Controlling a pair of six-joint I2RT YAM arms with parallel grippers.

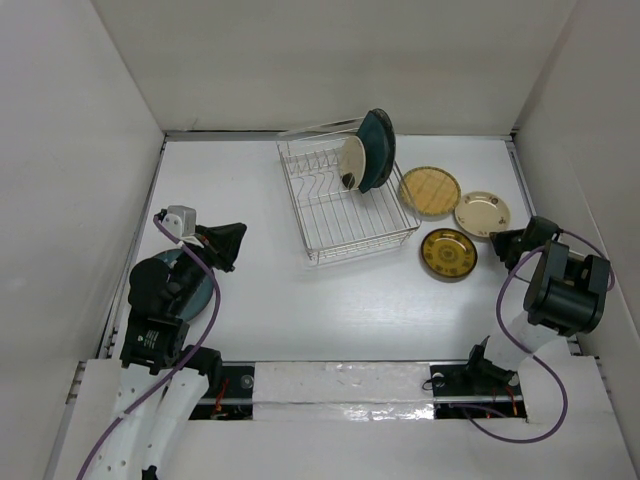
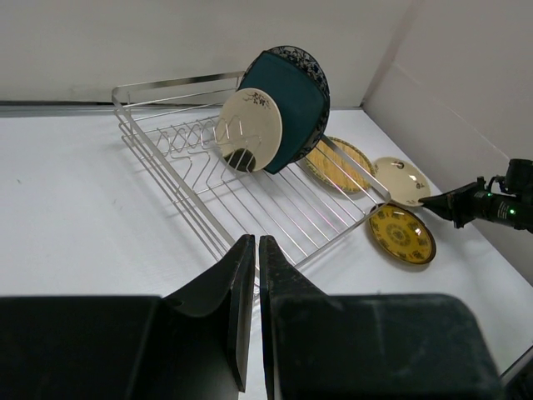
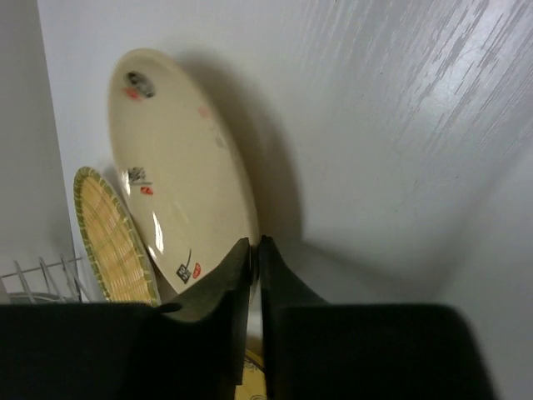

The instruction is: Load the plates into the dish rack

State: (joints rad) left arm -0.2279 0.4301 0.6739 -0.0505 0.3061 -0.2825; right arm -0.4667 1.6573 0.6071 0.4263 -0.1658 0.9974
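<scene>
Right wrist: cream plate just beyond closed right gripper tips.

The left arm and right arm have chunky matte-black joint housings above white-sleeved lower links. A purple cable loops loosely along each. The left pincer and right pincer show smooth black wedge-shaped fingers tapering to thin tips. A grey-white box caps the left wrist; a green light glows on the right.
</scene>
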